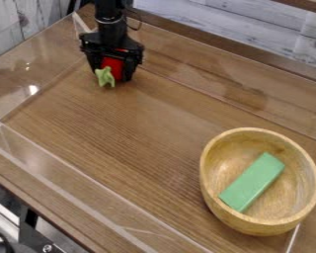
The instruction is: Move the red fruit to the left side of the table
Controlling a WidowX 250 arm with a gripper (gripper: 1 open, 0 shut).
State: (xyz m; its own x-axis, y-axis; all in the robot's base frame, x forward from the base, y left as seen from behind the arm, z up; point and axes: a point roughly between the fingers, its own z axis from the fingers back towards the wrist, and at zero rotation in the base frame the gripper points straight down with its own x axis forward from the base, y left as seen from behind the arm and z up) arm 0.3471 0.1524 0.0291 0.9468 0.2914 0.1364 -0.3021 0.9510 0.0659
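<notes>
Well left of the wooden bowl (261,180), the gripper (111,66) is closed on the red fruit (112,68) on the wood-grain table (121,148), acrylic-walled, plank wall behind.

Claw (111,65) closed on red fruit (111,69) — green block (252,181) in bowl (221,147).
</notes>
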